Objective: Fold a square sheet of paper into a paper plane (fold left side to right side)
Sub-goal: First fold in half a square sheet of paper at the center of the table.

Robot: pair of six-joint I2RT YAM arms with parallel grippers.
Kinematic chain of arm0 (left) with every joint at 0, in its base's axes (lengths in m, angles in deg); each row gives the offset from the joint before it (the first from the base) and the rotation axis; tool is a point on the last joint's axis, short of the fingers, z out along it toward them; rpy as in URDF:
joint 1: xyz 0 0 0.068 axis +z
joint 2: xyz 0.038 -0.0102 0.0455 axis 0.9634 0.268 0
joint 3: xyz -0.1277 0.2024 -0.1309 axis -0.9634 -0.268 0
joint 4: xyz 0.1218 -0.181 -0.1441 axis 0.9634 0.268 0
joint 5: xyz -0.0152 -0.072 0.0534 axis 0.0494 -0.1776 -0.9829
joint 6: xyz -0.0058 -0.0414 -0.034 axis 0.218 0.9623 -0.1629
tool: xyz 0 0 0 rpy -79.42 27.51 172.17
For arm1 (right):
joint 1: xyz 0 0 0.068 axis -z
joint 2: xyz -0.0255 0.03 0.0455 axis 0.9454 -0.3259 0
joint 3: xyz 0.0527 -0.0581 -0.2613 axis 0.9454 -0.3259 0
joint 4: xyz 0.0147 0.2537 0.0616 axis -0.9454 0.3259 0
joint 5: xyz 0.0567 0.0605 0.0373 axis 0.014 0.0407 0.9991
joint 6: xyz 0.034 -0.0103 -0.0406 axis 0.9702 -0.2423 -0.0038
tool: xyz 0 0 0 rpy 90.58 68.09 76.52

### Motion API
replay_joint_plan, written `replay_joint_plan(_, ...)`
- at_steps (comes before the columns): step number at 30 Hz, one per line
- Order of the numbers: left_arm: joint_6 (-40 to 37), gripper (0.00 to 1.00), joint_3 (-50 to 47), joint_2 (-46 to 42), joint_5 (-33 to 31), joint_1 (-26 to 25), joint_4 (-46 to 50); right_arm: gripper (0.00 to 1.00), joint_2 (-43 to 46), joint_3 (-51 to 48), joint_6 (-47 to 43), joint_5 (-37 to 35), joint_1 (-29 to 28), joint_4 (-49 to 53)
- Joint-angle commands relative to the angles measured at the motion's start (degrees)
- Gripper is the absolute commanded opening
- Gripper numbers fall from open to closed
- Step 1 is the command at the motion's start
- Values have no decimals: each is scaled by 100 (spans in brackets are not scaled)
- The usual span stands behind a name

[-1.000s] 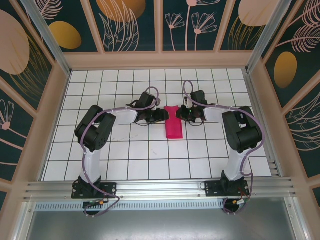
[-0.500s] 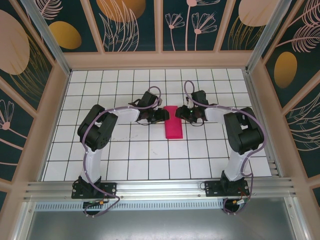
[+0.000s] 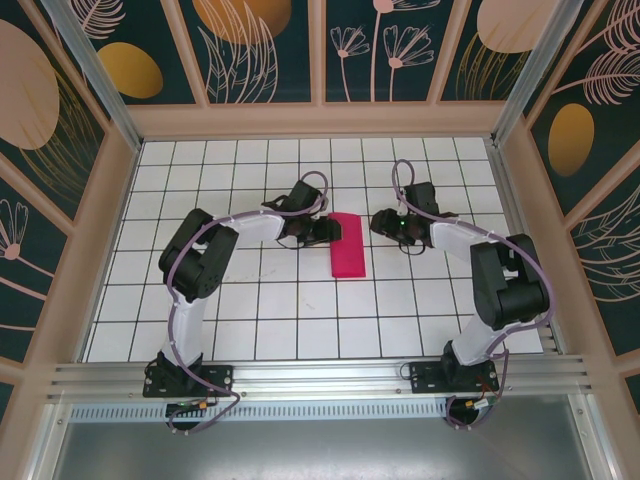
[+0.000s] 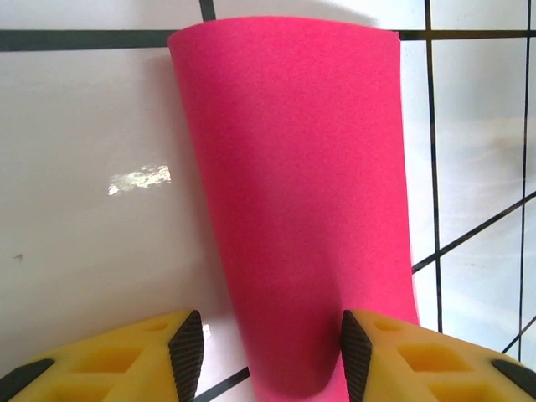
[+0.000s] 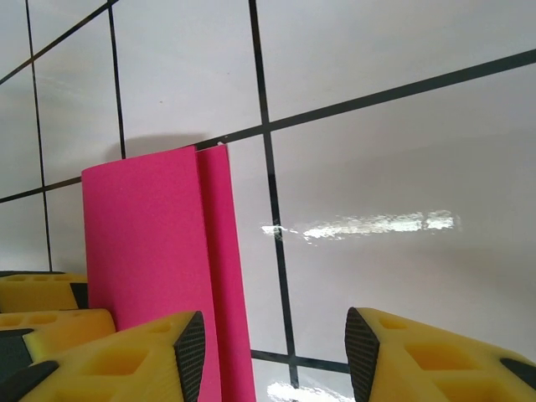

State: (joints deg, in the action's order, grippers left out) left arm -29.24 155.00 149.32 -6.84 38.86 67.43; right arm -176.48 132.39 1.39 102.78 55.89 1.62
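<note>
Two grippers flank the folded square sheet of paper (image 3: 347,247).
The left gripper (image 4: 270,352) stands half-open astride the sheet's curled end; the right gripper (image 5: 272,342), fingers parted and empty, sits near the narrow rectangle on the table (image 3: 300,300).

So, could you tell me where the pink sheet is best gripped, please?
Probably the pink sheet's left long edge, coming low from the left, where the left gripper straddles it: it lies flat elsewhere but seems to arch up there.

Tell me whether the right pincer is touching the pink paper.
Apart: the top view shows white table between the right pincer and the pink paper.
</note>
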Motion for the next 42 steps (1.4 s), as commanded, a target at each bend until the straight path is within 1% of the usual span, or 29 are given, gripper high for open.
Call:
replay_joint_plan(1, -199, 51, 109, 344, -104, -178, 202, 51, 184, -106, -106, -93, 29, 105)
replay_joint_plan(8, -323, 53, 276, 456, -232, -255, 427, 52, 163, -124, -106, -42, 31, 77)
replay_joint_plan(22, -291, 55, 392, 594, -284, -305, 515, 52, 71, -107, -27, 230, -40, -44)
replay_joint_plan(42, -280, 58, 578, 796, -367, -340, 663, 52, -14, -45, 39, 323, -211, -73)
